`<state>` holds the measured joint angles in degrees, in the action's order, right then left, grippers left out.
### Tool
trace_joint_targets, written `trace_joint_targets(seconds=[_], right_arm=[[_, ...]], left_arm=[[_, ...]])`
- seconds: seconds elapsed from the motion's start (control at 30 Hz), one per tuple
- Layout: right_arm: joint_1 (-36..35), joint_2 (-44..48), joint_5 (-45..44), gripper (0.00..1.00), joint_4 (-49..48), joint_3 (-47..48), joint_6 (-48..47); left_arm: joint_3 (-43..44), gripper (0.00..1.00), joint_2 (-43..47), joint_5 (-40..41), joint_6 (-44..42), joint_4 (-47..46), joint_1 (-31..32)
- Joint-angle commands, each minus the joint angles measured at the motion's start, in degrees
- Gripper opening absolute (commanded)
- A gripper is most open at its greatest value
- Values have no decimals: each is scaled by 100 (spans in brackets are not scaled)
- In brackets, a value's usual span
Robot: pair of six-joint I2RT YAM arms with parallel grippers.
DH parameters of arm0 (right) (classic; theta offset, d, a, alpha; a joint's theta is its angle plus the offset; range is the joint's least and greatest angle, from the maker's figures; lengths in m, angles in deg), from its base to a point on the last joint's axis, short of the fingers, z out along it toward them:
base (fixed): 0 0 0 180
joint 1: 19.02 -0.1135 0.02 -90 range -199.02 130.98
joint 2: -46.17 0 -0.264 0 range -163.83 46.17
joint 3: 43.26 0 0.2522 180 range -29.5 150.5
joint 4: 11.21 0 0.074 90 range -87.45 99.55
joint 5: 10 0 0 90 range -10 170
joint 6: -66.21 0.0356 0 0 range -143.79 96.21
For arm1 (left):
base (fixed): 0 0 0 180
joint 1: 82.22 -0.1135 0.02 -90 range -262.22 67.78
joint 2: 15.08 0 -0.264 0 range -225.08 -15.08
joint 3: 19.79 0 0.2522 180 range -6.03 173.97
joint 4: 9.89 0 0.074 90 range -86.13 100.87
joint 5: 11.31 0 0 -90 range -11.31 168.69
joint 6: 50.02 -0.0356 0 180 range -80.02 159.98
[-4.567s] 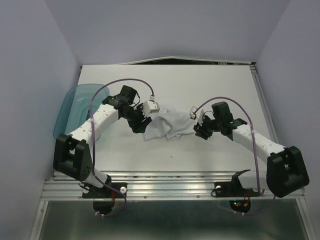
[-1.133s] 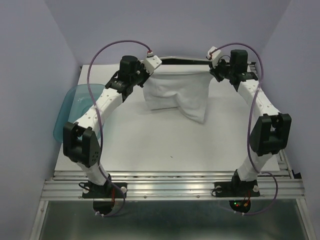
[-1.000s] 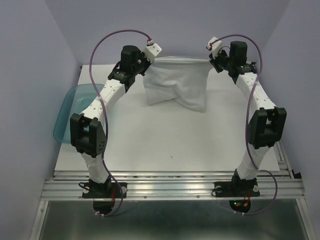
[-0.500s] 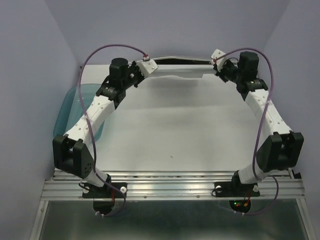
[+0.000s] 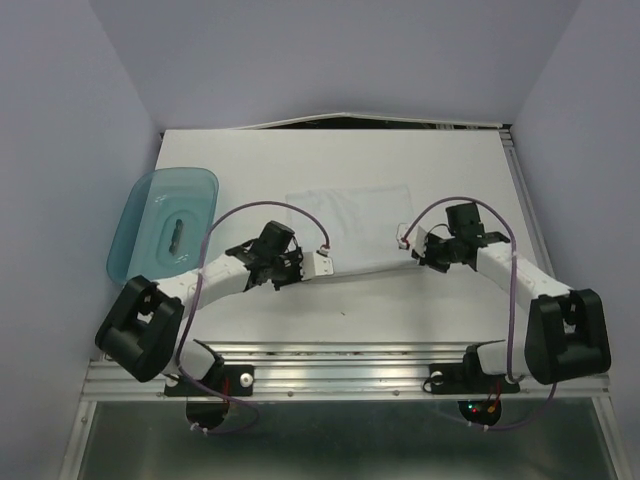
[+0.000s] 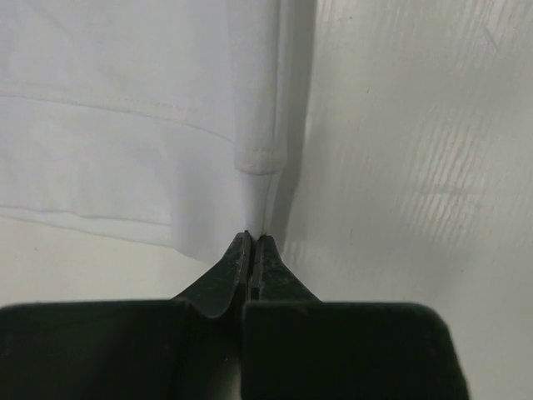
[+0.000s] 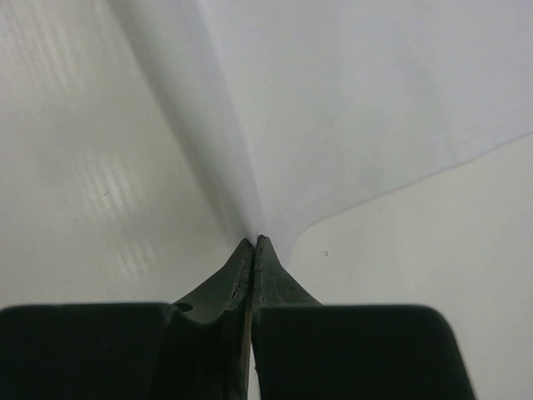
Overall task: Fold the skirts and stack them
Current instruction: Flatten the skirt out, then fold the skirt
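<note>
Spreading ahead of the first fold, by the look of it. Skirt [image 5: 350, 215] flat on the table [image 5: 450, 160], between the two arms, near edge drawn taut from tool to tool. Left tool [image 5: 330, 266] clenched on the near-left hem corner; right tool [image 5: 405, 240] clenched on the near-right corner. Next, probably: lift that edge and carry it over to the far edge, corners level. Bare table beyond the cloth; tray [image 5: 150, 200] well apart at left.
</note>
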<state>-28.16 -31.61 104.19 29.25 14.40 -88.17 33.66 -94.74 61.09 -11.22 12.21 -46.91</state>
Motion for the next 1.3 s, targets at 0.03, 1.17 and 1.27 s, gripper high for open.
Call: trace_joint_targets(seconds=[0.03,1.17,1.27], right_arm=[[45,1008,-230,1,424,-276,-277],[45,1680,-546,1,1462,452,57],[45,848,-669,1,1286,890,5]], left_arm=[[83,0,705,143,-66,203,-77],[637,0,1825,-68,479,1725,-94],[830,0,1289,194,637,1505,-121]])
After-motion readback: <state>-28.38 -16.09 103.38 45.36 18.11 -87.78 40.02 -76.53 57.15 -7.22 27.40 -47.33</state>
